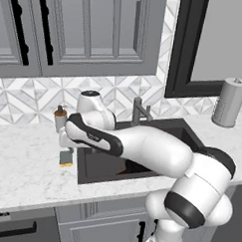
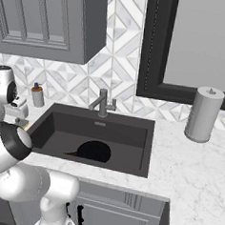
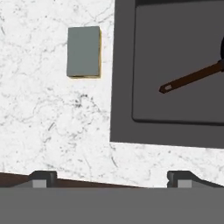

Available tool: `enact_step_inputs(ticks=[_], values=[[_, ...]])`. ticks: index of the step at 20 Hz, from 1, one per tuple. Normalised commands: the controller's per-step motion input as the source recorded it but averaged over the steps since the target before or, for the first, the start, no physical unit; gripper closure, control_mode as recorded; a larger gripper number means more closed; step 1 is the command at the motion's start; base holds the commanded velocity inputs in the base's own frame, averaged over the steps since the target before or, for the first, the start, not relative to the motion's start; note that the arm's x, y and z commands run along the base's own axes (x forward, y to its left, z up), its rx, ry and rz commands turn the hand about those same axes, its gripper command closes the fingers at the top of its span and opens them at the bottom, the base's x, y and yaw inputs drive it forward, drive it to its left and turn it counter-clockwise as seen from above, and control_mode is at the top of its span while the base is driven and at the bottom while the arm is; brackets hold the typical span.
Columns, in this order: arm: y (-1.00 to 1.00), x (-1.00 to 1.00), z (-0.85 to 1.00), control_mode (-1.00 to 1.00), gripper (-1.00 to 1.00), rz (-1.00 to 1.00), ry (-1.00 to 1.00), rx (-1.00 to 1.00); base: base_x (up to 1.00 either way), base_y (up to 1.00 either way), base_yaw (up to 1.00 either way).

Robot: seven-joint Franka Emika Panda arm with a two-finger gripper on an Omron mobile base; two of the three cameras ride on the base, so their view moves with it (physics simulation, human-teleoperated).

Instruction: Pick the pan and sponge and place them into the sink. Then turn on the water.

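Sponge [image 3: 84,52] untouched; tool [image 3: 109,177] wide open

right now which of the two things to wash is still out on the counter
The sponge: it lies flat on the marble counter left of the sink, grey-green face up. The pan is already in the basin.

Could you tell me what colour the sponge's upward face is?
Grey-green, with a yellow edge; the sponge shows best in the hand view.
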Motion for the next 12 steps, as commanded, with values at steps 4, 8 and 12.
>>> enact_step_inputs(ticks=[4, 8, 12], values=[[0.13, 0.04, -0.2, -1.0, -1.0, -0.07, -0.01, -0.01, 0.0, 0.0, 0.0], [0.11, 0.0, -0.14, -1.0, -1.0, -0.13, -0.07, -0.04, 0.0, 0.0, 0.0], [0.06, 0.02, -0.18, -1.0, -1.0, -0.15, -0.05, -0.03, 0.0, 0.0, 0.0]])
